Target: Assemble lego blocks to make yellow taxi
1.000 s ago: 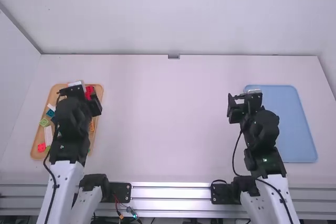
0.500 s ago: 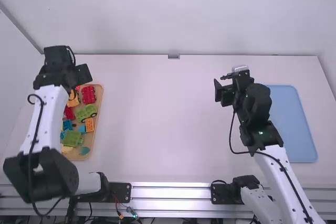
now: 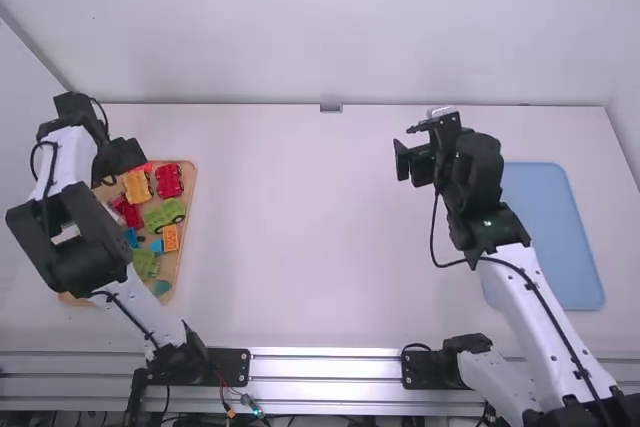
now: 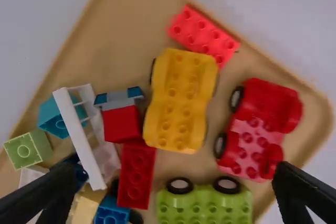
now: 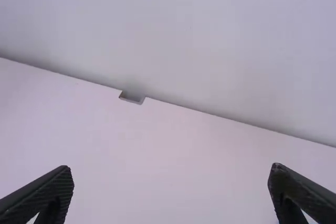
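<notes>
- Left gripper (image 3: 122, 156) is held wide above the tray (image 3: 188, 199), frame left.
- Right gripper (image 3: 410, 147) is held wide, right of centre.
- Yellow car (image 3: 137, 187) is seen upper left.

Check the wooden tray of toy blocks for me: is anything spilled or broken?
Nothing visibly spilled or broken. The coloured plastic blocks lie jumbled inside the tan wooden tray. The openwork white plastic piece lies at a slant beside a teal block, but that looks like ordinary loose storage.

Bright, diffuse light, soft shadows, glare along the metal rail (image 3: 330, 365)
</notes>
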